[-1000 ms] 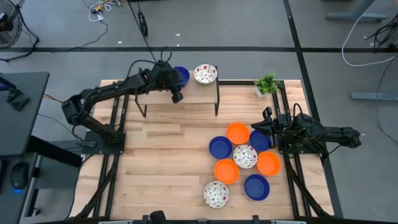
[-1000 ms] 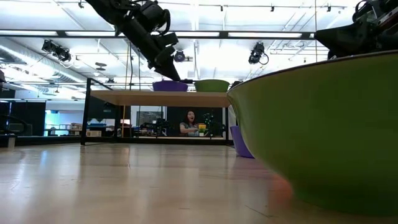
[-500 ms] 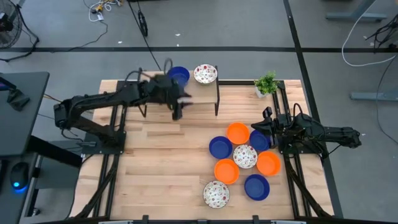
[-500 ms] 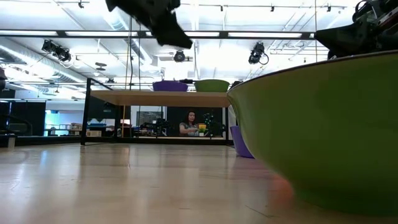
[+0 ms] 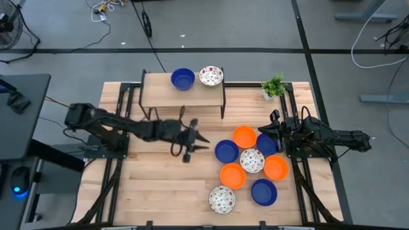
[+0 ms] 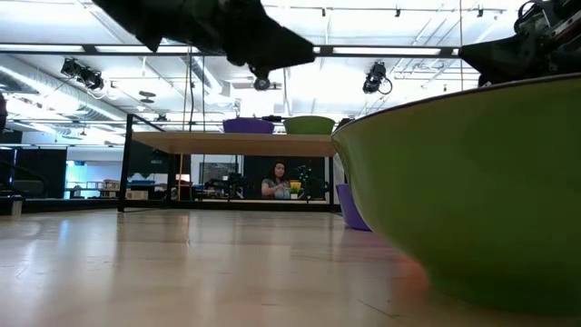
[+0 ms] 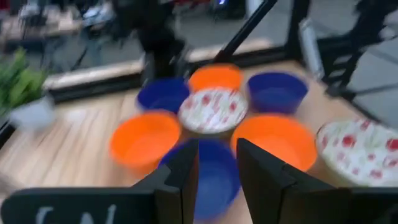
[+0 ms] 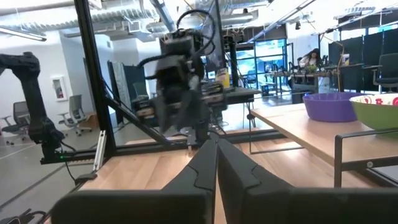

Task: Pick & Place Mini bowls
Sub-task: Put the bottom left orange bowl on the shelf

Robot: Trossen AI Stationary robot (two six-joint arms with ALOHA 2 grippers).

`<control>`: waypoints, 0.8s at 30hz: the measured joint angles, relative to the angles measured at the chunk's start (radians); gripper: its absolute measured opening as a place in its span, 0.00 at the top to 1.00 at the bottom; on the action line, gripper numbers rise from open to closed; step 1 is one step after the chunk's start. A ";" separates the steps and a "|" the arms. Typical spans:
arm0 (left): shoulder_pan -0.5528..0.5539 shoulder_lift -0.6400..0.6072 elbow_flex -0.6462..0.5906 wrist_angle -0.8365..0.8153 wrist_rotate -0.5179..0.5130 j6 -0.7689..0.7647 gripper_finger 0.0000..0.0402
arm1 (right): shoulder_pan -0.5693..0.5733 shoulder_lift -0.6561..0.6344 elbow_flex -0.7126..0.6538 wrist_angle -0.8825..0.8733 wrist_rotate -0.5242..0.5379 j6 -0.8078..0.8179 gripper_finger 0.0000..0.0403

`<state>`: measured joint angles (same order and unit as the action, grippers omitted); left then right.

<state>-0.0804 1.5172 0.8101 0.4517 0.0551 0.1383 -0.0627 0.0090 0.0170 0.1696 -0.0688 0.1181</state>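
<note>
Swinging off the shelf (image 5: pixel 183 92), left gripper (image 5: pixel 192 140) now hovers empty, jaws parted, beside the blue bowl (image 5: pixel 226 151); right gripper (image 5: pixel 273 127) stays closed, parked.

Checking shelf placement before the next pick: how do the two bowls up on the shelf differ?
The blue bowl is plain and dark; the speckled bowl is white with colourful specks. On the shelf, the blue one sits toward the left arm's side, the speckled one toward the right arm's. Both look alike in size and upright.

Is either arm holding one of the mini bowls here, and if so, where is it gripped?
Nothing is held. The left gripper is over bare table beside the cluster of small round bowls, with nothing between its jaws. The right gripper is shut and empty at the table's edge.
</note>
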 joint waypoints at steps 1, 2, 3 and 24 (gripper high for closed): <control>-0.017 0.031 0.002 0.037 0.000 0.004 0.72 | 0.000 0.000 0.000 0.000 0.001 0.000 0.96; -0.032 0.063 0.008 0.062 0.000 0.009 0.72 | 0.000 0.000 0.000 -0.001 0.000 0.000 0.96; -0.047 0.098 0.012 0.085 0.000 0.011 0.72 | 0.000 0.000 0.000 -0.001 0.000 0.000 0.96; -0.183 0.477 0.396 -0.325 -0.014 0.553 0.48 | 0.000 0.000 0.000 -0.005 0.000 0.000 0.96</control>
<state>-0.2633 1.9939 1.2057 0.1270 0.0416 0.6911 -0.0624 0.0090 0.0170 0.1649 -0.0689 0.1181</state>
